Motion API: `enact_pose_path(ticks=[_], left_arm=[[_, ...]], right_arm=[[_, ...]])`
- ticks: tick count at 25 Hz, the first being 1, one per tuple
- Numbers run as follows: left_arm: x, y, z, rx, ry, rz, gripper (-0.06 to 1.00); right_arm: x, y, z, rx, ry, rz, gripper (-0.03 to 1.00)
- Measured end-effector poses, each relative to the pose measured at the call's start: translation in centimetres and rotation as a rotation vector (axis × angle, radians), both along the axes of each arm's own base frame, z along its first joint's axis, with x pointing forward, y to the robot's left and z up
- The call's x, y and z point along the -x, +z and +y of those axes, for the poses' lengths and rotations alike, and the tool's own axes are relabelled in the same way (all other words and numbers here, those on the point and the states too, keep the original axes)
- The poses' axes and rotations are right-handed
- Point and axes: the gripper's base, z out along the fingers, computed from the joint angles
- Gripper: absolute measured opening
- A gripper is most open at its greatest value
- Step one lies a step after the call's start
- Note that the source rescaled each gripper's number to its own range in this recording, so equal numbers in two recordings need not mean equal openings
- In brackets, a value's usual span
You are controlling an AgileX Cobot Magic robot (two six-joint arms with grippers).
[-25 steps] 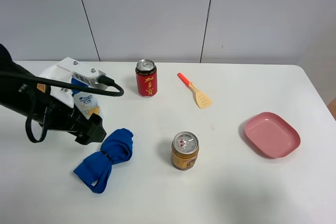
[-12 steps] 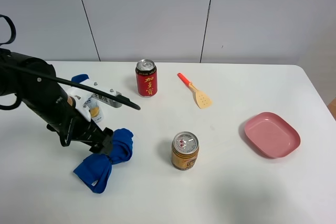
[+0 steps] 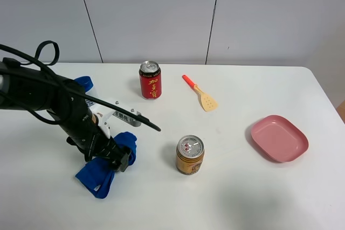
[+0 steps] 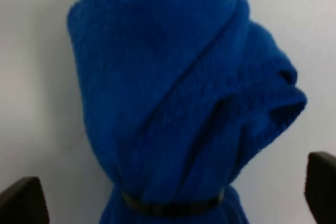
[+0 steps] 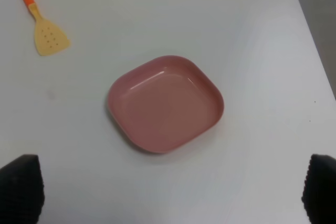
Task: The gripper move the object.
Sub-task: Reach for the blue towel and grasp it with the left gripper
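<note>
Two pincers are in play here, and both are spread wide. Only the left arm shows from up high, a bulky black thing reaching in from the left side of the white bench [image 3: 242,197] with cables looping off it. Its pincer [image 3: 119,160] sits over the blue cloth [image 3: 96,177], right at the cinched waist between the two bunched lobes. The wrist camera shows the fingers [image 4: 21,203] standing one on either side of the cloth with a gap to the fabric on both, so nothing is pinched. The cloth lies on the bench at front left, one lobe toward the near edge and the other toward the gold can [image 3: 190,154], which stands upright near it on the right, not touching. A red can [image 3: 150,80] stands upright farther back, well apart from the cloth, and an orange-handled spatula [image 3: 200,94] lies flat to its right. A pink plate [image 3: 279,138] rests on the right side, well apart from the rest. The right pincer [image 5: 170,190] looks down on that plate, with only bare bench between its fingers.
</note>
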Motion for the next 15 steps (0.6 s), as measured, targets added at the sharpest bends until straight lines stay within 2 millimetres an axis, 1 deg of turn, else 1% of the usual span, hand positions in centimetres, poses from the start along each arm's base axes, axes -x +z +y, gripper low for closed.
enact_pose_path(ticks=[11, 15], left_arm=[[-0.2, -0.3, -0.1, 0.006, 0.006, -0.010, 1.00], [-0.1, -1.5, -0.1, -0.017, 0.013, 0.040, 1.00]], right_arm=[[0.0, 0.0, 0.0, 0.000, 0.000, 0.000, 1.00], [0.0, 0.0, 0.0, 0.000, 0.000, 0.000, 1.00]])
